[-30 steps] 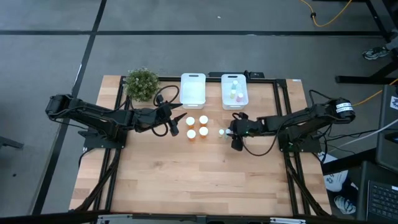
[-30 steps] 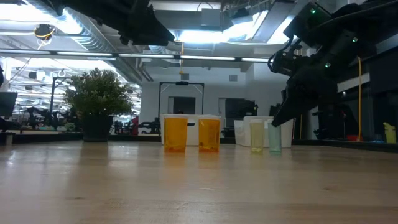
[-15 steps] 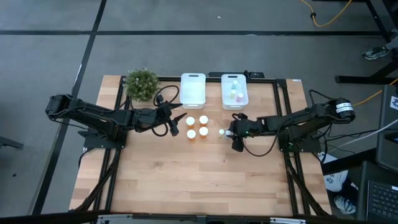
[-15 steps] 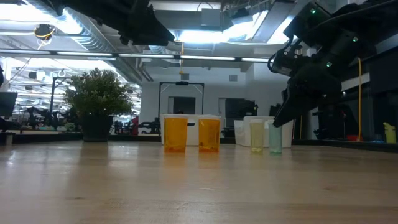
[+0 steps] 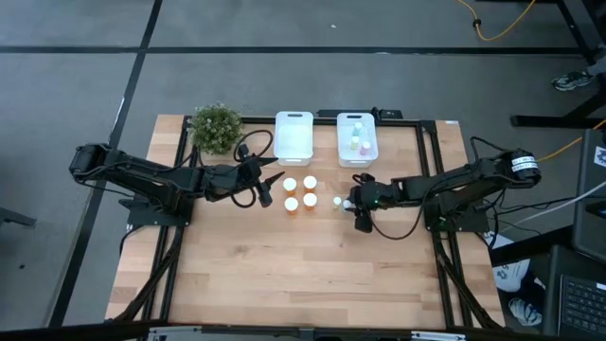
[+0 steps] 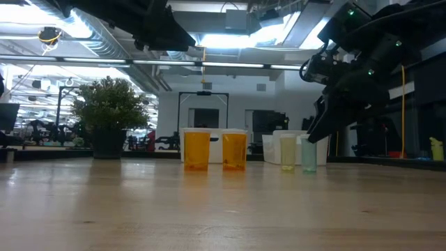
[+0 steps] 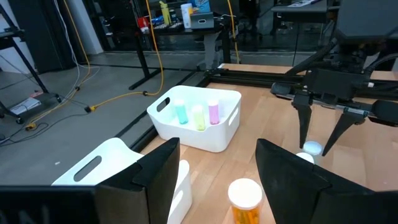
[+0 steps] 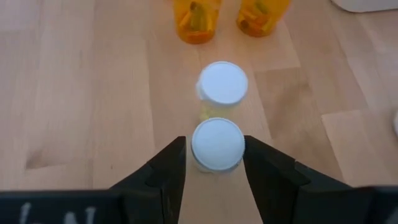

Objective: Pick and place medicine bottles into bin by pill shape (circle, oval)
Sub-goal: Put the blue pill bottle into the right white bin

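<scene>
On a wooden table (image 5: 303, 275), the right gripper (image 8: 214, 163) hangs over a pair of small pale bottles, its fingers (image 8: 163, 171) spread on either side of the nearer bottle (image 8: 217, 144). A thin gap shows between each finger and the white cap, so the jaws stand open around it without gripping. The second pale bottle (image 8: 222, 84) stands just beyond, nearly touching the first. In the low view this pair stands to the right of the orange bottles, with the right gripper's tips (image 6: 313, 132) just above the rightmost one.

Four orange bottles (image 5: 299, 192) with white caps show from above, grouped just beside the pale pair on the side toward the left arm. The left gripper (image 5: 264, 189) hovers near those orange bottles, on the side away from the pale pair, with its fingers (image 7: 155, 171) parted and nothing between them.

Two white bins stand beyond the orange bottles at the table's far edge. The right bin (image 5: 357, 137) holds three small bottles, blue, green and pink. The left bin (image 5: 294, 135) shows no contents from above. A potted plant (image 5: 216, 127) stands beside the left bin, on the side away from the right bin.
</scene>
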{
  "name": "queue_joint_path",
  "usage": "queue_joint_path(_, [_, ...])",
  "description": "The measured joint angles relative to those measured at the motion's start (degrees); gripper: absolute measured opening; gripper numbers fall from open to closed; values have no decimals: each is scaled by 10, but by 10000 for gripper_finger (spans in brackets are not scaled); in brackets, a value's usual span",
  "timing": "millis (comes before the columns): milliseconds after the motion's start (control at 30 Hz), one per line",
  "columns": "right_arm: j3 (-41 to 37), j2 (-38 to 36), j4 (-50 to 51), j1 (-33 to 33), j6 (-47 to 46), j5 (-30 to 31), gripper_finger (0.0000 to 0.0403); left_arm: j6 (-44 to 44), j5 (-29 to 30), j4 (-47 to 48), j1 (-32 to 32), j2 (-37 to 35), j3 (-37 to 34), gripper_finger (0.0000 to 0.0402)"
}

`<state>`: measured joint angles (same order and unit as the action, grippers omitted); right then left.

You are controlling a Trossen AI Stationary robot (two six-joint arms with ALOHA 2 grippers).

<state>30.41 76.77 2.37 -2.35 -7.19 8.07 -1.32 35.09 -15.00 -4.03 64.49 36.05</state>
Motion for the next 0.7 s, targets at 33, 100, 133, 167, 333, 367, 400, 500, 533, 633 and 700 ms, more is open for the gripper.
queue_joint_path(33, [0,0,0,0,0,-4,159,0,0,0,0,0,0,204])
queue_joint_path(100, [0,0,0,0,-1,-3,159,0,0,0,0,0,0,204])
queue_joint_path(133, [0,0,0,0,-1,-3,159,0,0,0,0,0,0,204])
queue_joint_path(167, [0,0,0,0,-1,-3,159,0,0,0,0,0,0,204])
queue_joint_path(333, [0,0,0,0,-16,-2,158,0,0,0,0,0,0,204])
queue_joint_path(367, [0,0,0,0,-20,-2,156,0,0,0,0,0,0,204])
queue_joint_path(400, [0,0,0,0,-26,-2,152,0,0,0,0,0,0,204])
queue_joint_path(500, [0,0,0,0,-33,-2,135,0,0,0,0,0,0,204])
queue_joint_path(533, [0,0,0,0,-32,-2,128,0,0,0,0,0,0,204])
queue_joint_path(633, [0,0,0,0,-32,-2,114,0,0,0,0,0,0,204])
queue_joint_path(700, [0,0,0,0,-43,-1,112,0,0,0,0,0,0,204])
